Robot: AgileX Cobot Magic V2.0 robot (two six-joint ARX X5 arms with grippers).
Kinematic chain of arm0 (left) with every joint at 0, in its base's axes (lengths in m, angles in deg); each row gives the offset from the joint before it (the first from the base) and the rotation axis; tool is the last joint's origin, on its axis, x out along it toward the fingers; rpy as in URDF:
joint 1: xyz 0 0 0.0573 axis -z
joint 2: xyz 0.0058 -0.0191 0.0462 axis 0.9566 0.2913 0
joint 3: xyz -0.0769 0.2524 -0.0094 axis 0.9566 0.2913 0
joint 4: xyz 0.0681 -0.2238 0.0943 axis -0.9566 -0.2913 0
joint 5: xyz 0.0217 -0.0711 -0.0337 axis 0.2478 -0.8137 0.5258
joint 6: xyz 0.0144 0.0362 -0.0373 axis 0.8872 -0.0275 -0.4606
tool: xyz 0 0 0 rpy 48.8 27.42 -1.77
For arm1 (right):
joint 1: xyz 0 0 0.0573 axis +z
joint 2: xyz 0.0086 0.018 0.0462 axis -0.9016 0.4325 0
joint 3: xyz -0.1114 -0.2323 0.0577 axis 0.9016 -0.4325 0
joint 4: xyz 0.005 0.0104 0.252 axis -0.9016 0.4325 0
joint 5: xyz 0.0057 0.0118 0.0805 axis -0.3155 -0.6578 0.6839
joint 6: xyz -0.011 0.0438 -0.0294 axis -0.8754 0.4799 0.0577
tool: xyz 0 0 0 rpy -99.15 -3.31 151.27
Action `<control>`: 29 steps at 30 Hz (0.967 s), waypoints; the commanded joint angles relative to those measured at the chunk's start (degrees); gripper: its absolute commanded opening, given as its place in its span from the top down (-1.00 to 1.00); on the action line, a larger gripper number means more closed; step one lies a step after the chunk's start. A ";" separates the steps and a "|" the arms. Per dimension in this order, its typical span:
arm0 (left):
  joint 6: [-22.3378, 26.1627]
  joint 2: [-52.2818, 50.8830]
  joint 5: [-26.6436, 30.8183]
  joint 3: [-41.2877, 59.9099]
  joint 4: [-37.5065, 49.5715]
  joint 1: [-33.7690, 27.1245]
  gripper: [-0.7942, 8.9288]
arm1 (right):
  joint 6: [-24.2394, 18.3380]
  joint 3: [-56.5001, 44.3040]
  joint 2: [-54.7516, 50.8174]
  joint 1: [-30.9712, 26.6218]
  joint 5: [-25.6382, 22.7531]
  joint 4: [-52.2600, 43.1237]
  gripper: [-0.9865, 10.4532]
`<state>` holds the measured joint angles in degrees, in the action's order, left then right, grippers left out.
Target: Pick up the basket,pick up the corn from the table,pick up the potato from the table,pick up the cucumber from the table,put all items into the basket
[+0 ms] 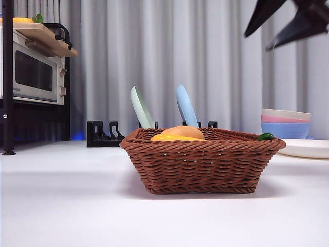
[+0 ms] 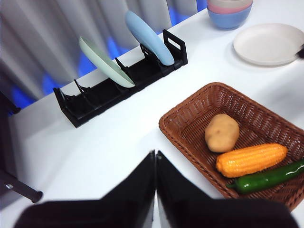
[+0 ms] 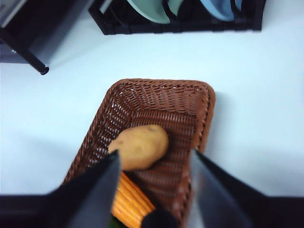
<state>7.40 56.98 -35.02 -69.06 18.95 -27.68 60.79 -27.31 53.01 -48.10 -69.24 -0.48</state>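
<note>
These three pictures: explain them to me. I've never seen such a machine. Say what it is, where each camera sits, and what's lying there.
It is a two-armed robot at a white table. One camera looks level across the table; the other two ride on the wrists.

The left gripper is shut and holds nothing. The right gripper is open, empty, above the basket.

Inside the basket lie the potato, the corn and the cucumber. Behind stand a plate rack, stacked bowls and a white plate.

Grey pleated curtain (image 1: 169,62) behind, black shelf (image 1: 7,77) with microwave (image 1: 33,72) at left
</note>
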 commanded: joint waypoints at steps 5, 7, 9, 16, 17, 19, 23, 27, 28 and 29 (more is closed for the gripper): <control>-1.11 -11.41 1.31 20.76 7.80 -0.15 0.85 | -5.73 -7.06 -12.44 4.24 -10.93 -0.68 0.85; -2.29 -15.74 1.77 26.58 10.14 -0.15 0.85 | -5.75 -11.52 -16.90 5.09 -12.41 -3.23 0.85; -2.49 -20.04 1.75 31.56 12.68 -0.15 0.85 | -5.73 -15.67 -20.70 5.51 -13.66 -5.14 0.84; -5.79 -24.87 1.73 34.77 8.20 -0.07 0.84 | -3.34 -18.16 -23.41 5.44 -13.60 -2.73 0.82; -5.79 -24.85 1.70 34.77 7.48 -0.09 0.84 | -3.34 -18.16 -23.41 5.46 -13.60 -2.71 0.82; -5.79 -24.41 1.73 34.77 6.64 -0.09 0.84 | -3.34 -18.16 -23.30 5.51 -13.57 -2.67 0.82; -5.79 -24.33 1.70 34.77 6.58 -0.09 0.84 | -3.34 -18.16 -23.28 5.49 -13.64 -2.62 0.82; -5.79 -24.33 1.70 34.77 6.58 -0.09 0.84 | -3.34 -18.16 -23.34 5.49 -13.62 -2.62 0.82; -5.79 -24.33 1.70 34.77 6.56 -0.09 0.84 | -3.34 -18.16 -23.34 5.51 -13.60 -2.62 0.82; -5.77 -24.33 1.70 34.77 6.34 -0.09 0.84 | -3.34 -18.16 -23.32 5.51 -13.60 -2.62 0.82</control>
<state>2.22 32.67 -33.58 -34.55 25.20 -27.68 57.07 -45.24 29.76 -42.64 -82.68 -2.76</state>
